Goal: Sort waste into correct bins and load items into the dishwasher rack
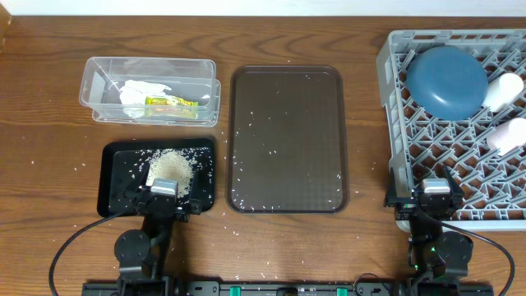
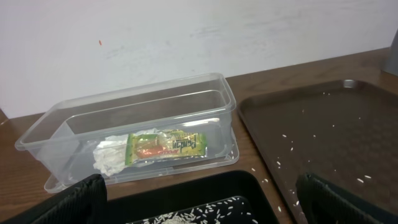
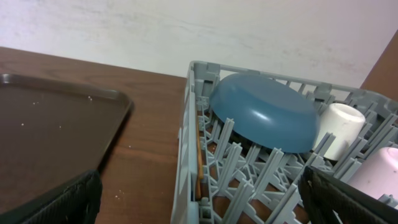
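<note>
1. Bright, even light fills the overhead view, and the wooden table [image 1: 49, 99] reads warm and sharp.
2. Shadows are short and soft. A faint one hugs the near side of the clear tub [image 1: 148, 59].
3. The brown serving tray [image 1: 288, 140] gives off a dull sheen, nothing blown out.
4. In the left wrist view the white wall [image 2: 186, 37] glows pale, the tub's rim catches thin glints, and the left fingers [image 2: 74, 202] loom dark and blurred in the near corners.
5. In the right wrist view the right fingers [image 3: 56, 202] are equally soft and dark, and the dark-blue bowl [image 3: 264, 118] carries a gentle highlight.
</note>
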